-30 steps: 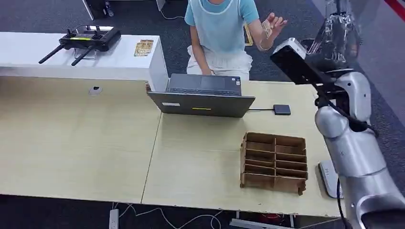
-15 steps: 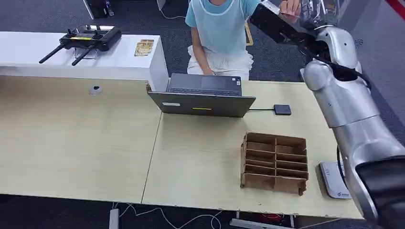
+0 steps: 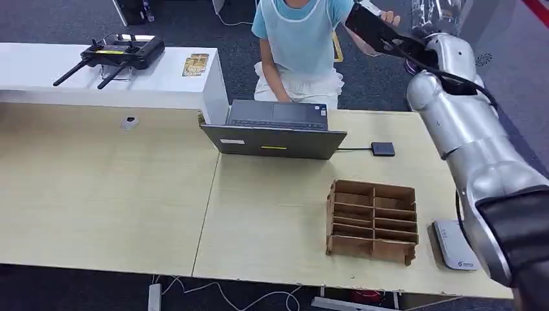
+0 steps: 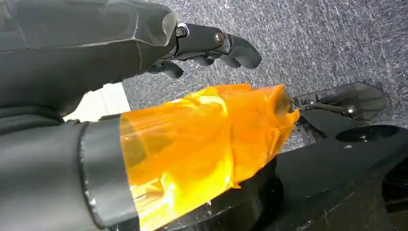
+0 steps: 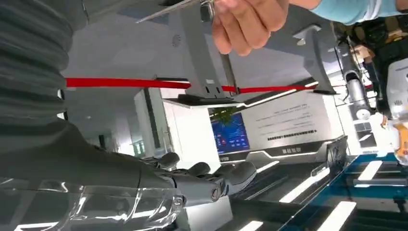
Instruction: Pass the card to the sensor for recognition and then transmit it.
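Observation:
My right arm is raised high toward a person seated behind the table. My right hand [image 3: 437, 13], wrapped in clear film, is up beside the person's hand [image 3: 389, 15]. In the right wrist view my fingers [image 5: 211, 179] lie stretched out and apart with nothing in them, and the person's hand [image 5: 250, 21] hovers close by. I cannot make out the card in that hand. A small black square sensor [image 3: 382, 148] lies on the table, cabled to the laptop [image 3: 275, 133]. My left hand [image 4: 211, 43] hangs by the floor, fingers loosely bent and empty.
A brown cardboard divider box [image 3: 372, 220] stands on the table's right half. A white flat device [image 3: 455, 246] lies at the right edge. A white counter [image 3: 97, 81] at back left carries a black controller [image 3: 120, 55].
My right arm has swung further up and back toward the person. The person's hand, which showed a card a second ago, is now right next to my right hand.

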You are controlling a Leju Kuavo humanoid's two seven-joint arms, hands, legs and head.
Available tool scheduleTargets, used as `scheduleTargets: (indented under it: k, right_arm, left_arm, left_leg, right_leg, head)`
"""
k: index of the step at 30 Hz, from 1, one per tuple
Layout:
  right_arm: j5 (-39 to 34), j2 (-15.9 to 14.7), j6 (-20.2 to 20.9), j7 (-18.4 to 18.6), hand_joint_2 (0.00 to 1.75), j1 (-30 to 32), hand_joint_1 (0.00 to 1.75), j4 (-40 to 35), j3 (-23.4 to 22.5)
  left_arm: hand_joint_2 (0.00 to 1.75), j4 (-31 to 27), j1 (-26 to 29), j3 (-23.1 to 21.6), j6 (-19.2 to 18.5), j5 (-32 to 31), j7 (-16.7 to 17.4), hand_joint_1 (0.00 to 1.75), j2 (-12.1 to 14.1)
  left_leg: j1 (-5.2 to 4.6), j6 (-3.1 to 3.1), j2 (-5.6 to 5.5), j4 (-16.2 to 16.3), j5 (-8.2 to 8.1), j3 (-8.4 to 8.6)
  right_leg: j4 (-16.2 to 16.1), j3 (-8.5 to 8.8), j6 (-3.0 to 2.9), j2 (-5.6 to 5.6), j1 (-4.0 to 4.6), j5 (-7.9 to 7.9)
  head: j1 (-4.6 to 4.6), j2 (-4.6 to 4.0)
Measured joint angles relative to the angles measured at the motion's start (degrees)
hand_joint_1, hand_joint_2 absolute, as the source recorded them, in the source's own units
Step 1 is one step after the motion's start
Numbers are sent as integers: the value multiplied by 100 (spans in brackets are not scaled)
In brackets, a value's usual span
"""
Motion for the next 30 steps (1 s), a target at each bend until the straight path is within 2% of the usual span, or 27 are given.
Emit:
scheduleTargets:
  k: [1,2,4,5,7,8,10,11,12,13,14,24,30]
  right_arm:
    - [20,0,-26,2,175,0,47,66,0]
    - [55,0,-48,26,175,0,140,116,0]
    - [142,0,-94,59,175,-2,147,212,0]
    - [190,0,-102,85,175,-2,145,249,0]
    - [262,0,-129,112,175,-6,136,299,0]
    - [300,0,-131,127,175,-7,120,323,0]
    - [315,0,-133,142,175,-12,119,364,0]
    - [321,0,-133,142,175,-14,133,378,0]
    - [328,0,-133,142,175,-15,134,389,0]
    - [334,0,-131,142,175,-16,166,402,0]
    - [343,0,-131,142,175,-16,173,415,0]
    - [287,17,-157,70,175,-18,175,461,-4]
    - [-70,35,-509,-252,175,29,175,446,-230]
  left_arm:
    - [0,0,-1,0,0,2,0,0,0]
    - [0,0,-1,0,0,11,0,0,0]
    - [0,0,0,0,2,13,0,0,0]
    - [0,0,-1,0,9,13,0,0,0]
    - [0,0,0,0,17,13,2,0,0]
    - [0,0,0,0,20,13,2,0,0]
    - [0,0,0,0,22,15,2,0,0]
    - [0,0,0,0,24,15,2,0,0]
    - [0,0,0,0,24,15,2,0,0]
    - [0,0,0,0,26,15,2,0,0]
    - [0,0,0,0,26,15,2,0,0]
    - [0,0,3,0,26,48,-2,0,0]
    - [0,0,6,0,26,103,-22,0,0]
  left_leg:
    - [0,0,0,1,0,0]
    - [0,0,0,1,0,0]
    - [0,0,0,1,0,0]
    - [0,0,0,1,0,0]
    - [1,0,0,1,0,0]
    - [1,0,0,1,0,0]
    - [1,0,0,1,0,0]
    - [1,0,0,1,0,0]
    - [1,0,0,1,0,0]
    - [1,0,0,1,0,0]
    - [1,0,0,1,0,0]
    - [1,0,0,1,0,-1]
    - [1,0,0,1,0,-1]
  right_leg:
    - [0,0,0,0,0,0]
    - [0,0,0,0,0,0]
    - [0,0,0,0,0,0]
    - [0,0,0,0,1,0]
    - [1,-1,0,0,1,0]
    - [1,-1,0,0,1,0]
    - [1,-2,0,0,1,0]
    - [1,-2,0,0,1,0]
    - [1,-2,0,0,1,0]
    - [1,-2,0,0,1,0]
    - [1,-2,0,0,1,0]
    - [1,-1,0,-1,1,0]
    - [1,-2,0,-1,1,0]
  head:
    - [2,0]
    - [0,-2]
    - [0,0]
    - [0,0]
    - [0,0]
    - [0,-2]
    - [0,-2]
    - [0,0]
    - [0,-2]
    - [0,-2]
    - [0,0]
    - [0,-2]
    - [0,-2]
